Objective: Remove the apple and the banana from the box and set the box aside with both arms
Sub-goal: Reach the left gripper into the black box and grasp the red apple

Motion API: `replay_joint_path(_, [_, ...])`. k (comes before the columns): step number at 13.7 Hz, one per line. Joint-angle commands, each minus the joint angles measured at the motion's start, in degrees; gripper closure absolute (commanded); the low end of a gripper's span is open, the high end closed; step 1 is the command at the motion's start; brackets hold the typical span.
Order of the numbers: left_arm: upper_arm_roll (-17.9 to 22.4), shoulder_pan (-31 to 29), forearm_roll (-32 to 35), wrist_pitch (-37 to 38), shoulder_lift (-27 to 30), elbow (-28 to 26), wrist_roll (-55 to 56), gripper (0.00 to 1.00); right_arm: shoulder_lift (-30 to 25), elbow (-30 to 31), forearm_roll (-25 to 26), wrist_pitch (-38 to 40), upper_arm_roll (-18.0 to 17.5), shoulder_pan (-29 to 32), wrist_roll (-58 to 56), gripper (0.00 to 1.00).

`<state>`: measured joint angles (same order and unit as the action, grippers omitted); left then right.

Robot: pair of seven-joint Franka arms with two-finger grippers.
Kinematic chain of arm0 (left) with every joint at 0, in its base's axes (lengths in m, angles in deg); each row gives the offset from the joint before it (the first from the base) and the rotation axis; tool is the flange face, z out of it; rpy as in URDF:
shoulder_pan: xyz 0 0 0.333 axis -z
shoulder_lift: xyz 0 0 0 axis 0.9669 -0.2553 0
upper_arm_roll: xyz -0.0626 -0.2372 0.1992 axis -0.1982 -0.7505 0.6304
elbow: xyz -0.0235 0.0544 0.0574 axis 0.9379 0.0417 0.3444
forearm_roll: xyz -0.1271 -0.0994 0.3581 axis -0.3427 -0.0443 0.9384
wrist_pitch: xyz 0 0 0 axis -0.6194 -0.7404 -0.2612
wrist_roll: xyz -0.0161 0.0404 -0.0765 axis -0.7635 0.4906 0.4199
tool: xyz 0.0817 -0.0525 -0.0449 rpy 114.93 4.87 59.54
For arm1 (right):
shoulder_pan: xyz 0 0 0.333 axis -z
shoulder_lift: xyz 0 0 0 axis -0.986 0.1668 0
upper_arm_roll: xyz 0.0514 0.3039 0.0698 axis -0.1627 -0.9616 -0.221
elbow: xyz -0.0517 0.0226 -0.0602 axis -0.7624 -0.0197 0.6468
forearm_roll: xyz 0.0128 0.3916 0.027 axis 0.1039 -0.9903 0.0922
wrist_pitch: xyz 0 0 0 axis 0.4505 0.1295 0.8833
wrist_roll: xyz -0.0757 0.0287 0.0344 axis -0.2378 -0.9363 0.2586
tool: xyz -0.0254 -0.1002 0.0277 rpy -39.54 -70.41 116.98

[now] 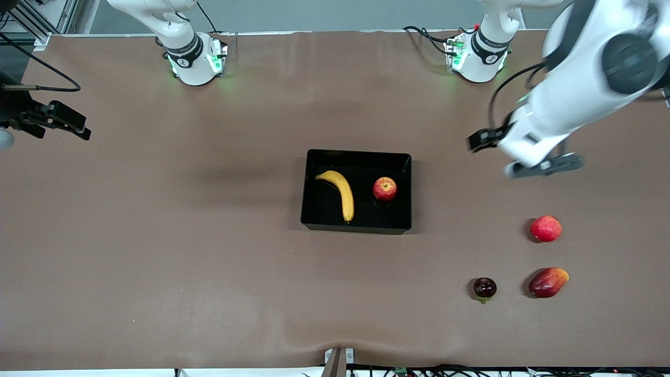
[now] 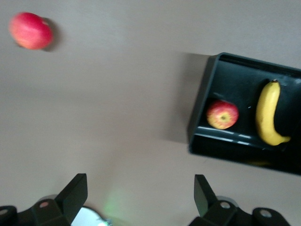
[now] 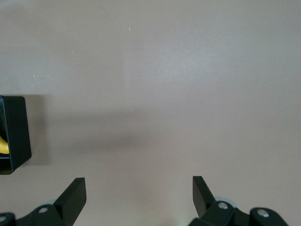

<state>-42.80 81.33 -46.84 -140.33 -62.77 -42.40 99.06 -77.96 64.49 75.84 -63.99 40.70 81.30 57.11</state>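
Note:
The black box (image 1: 314, 220) stands at the middle of the table. The yellow banana (image 1: 341, 192) and the red apple with yellowish streaks (image 1: 384, 188) lie inside it, apart from each other. My left gripper (image 1: 544, 166) is open and empty, up in the air over bare table toward the left arm's end. The left wrist view shows its open gripper (image 2: 141, 193), the box (image 2: 200, 117), the apple (image 2: 222, 114) and the banana (image 2: 269, 113). My right gripper (image 1: 73, 125) is open and empty over the right arm's end; its wrist view (image 3: 138, 193) shows a corner of the box (image 3: 16, 132).
A plain red round fruit (image 1: 545, 229) lies toward the left arm's end of the table and also shows in the left wrist view (image 2: 30, 30). Nearer the front camera lie a red-yellow mango (image 1: 548, 282) and a small dark fruit with a green stem (image 1: 485, 287).

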Motion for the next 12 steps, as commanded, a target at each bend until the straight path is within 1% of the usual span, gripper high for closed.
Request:
replay_joint_path(1, [-2.35, 1.95, 0.0, -6.36, -5.27, -0.13, 9.49, 0.0, 0.2, -0.04, -0.44, -0.46, -0.29, 0.77, -0.24, 0.0])
replay_joint_path(4, [-2.35, 6.61, 0.27, -16.38, -11.77, -0.84, 23.65, 0.0, 0.29, -0.13, -0.44, -0.89, -0.21, 0.86, -0.24, 0.0])
replay_joint_path(6, [-2.27, 9.42, 1.31, -21.14, -16.26, -0.75, 30.16, 0.0, 0.29, -0.22, -0.44, -0.98, -0.29, 0.77, -0.24, 0.0])
replay_joint_path(9, [-2.27, 12.15, 4.22, -25.81, -21.45, -0.49, 38.96, 0.0, 0.29, -0.13, -0.53, -0.9, -0.29, 0.77, -0.24, 0.0])
replay_joint_path(11, [-2.18, 13.56, 5.53, -26.87, -24.09, -0.57, 42.92, 0.0, 0.29, -0.04, -0.53, -0.81, -0.29, 0.77, -0.24, 0.0])
replay_joint_path(12, [-2.26, 13.74, 7.45, -26.87, -25.06, -0.66, 44.68, 0.0, 0.29, -0.04, -0.53, -0.81, -0.29, 0.77, -0.24, 0.0])
